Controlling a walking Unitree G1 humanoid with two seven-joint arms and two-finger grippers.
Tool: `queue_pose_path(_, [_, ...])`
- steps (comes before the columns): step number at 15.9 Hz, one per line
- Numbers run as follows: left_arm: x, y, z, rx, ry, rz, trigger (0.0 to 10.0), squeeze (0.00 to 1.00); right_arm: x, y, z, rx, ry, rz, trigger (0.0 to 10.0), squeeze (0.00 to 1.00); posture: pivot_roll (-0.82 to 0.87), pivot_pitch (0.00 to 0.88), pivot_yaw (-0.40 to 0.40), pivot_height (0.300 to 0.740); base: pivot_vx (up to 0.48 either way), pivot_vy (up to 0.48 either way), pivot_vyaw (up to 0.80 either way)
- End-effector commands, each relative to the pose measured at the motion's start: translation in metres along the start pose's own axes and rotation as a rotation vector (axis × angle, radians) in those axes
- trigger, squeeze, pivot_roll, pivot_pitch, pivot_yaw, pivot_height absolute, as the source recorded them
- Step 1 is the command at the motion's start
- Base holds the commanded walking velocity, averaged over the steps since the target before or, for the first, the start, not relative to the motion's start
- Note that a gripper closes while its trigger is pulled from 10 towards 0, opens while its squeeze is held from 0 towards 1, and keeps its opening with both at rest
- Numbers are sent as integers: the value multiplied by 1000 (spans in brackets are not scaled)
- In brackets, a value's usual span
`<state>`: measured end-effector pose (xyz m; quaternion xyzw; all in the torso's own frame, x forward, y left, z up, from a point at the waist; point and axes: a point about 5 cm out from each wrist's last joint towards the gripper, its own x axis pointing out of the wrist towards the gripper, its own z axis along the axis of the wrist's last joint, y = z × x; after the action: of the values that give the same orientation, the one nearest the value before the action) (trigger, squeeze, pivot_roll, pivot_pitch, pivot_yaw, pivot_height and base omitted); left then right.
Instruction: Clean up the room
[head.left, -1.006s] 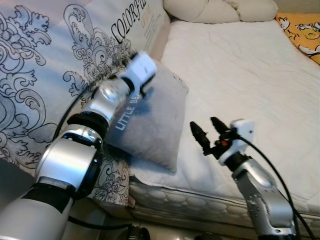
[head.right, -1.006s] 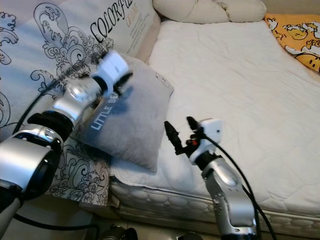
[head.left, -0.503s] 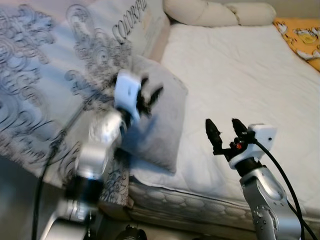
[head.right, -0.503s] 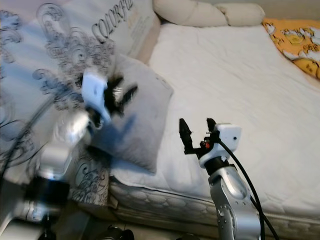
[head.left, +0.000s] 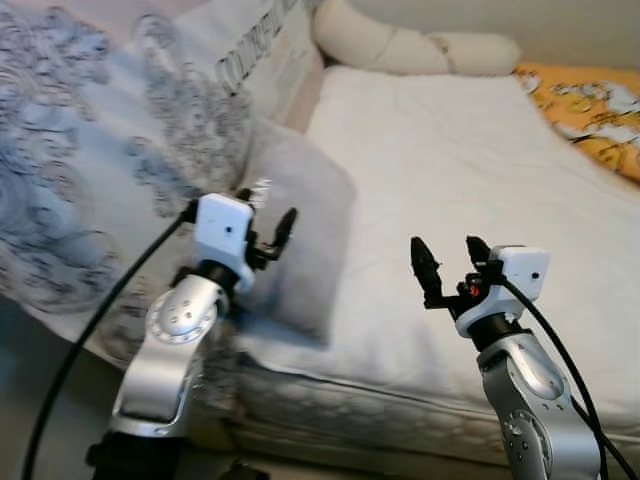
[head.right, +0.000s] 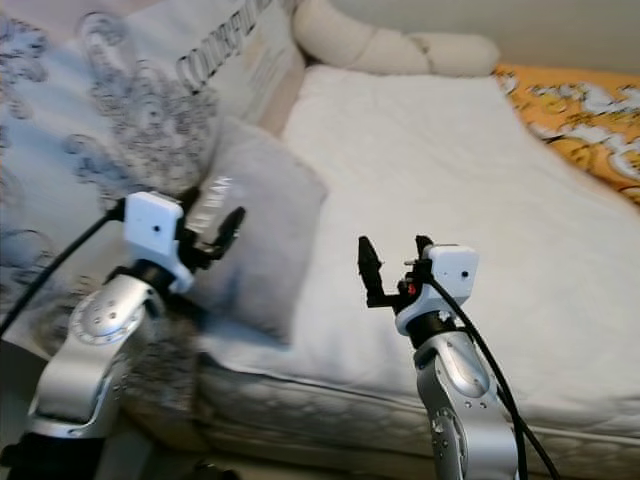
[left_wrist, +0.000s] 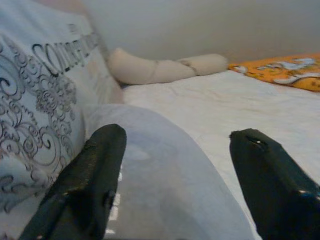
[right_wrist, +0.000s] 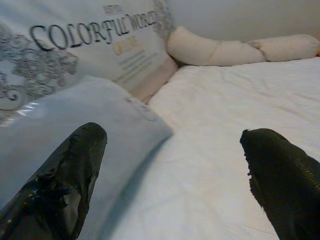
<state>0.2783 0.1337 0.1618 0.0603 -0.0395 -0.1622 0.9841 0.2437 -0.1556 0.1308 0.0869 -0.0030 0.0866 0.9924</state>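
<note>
Bed (head.left: 470, 170) with white mattress cover takes up the middle and right of the scene. Grey pillow (head.left: 300, 235) lies at the near left edge of the bed, leaning against a big patterned cushion (head.left: 110, 160) with black swirl print and lettering, which stands along the left side. Long cream bolster (head.left: 400, 48) lies across the far end of the bed. Orange printed blanket (head.left: 585, 105) at far right, on the bed.

Left pincer (head.left: 268, 215) raised at the near left, just in front of the grey pillow, fingers spread apart, nothing between them. In the left wrist view both black fingers (left_wrist: 85, 185) frame the pillow (left_wrist: 165, 170) close up; cannot tell if they touch the fabric. Black cable (head.left: 90, 320) runs down from the left wrist.

Right pincer (head.left: 450, 262) raised over the near part of the mattress, to the right of the pillow and apart from it, fingers wide open, holding nothing. Right wrist view looks past its fingertips (right_wrist: 65, 175) toward the pillow (right_wrist: 95, 125), the patterned cushion (right_wrist: 75, 45) and the bolster (right_wrist: 225, 47).

Head views slightly blurred.
</note>
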Motion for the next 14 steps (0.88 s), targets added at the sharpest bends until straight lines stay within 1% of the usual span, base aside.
queue_pose_path(1, [-2, -5, -2, 7, 17, -4, 10000, 1000, -2, -5, 1, -16, 9, -33, 10000, 1000, -111, 0, -20, 740, 0, -439, 0])
queue_pose_path(2, [-4, -5, -7, -1, 38, 16, 10000, 1000, 0, -7, 0, -6, 12, -56, 10000, 1000, -110, 0, -23, 740, 0, -435, 0])
queue_pose_path(3, [-6, -5, -11, -4, 61, 28, 10000, 1000, 2, -9, -1, -19, 20, -69, 10000, 1000, -111, 0, -25, 740, 0, -439, 0])
queue_pose_path(5, [-10, -5, -14, -14, 85, 50, 10000, 1000, 4, -10, -3, -27, 39, -74, 10000, 1000, -114, 0, -26, 740, 0, -439, 0])
queue_pose_path(6, [-12, -3, -15, -10, 97, 65, 10000, 1000, 5, -11, -5, -50, 60, -83, 10000, 1000, -124, 0, -24, 740, 0, -435, 0])
queue_pose_path(7, [-12, -2, -16, -6, 101, 68, 10000, 1000, 5, -11, -5, -58, 66, -87, 10000, 1000, -126, 0, -24, 740, 0, -435, 0])
queue_pose_path(10, [-13, 6, -20, 29, 124, 85, 10000, 1000, 2, -15, -11, -41, 105, -127, 10000, 1000, -142, 17, -25, 740, 0, -434, 0])
queue_pose_path(14, [-14, 7, -22, 18, 137, 97, 10000, 1000, 2, -16, -17, -44, 144, -144, 10000, 1000, -151, 32, -16, 740, 0, -437, 0])
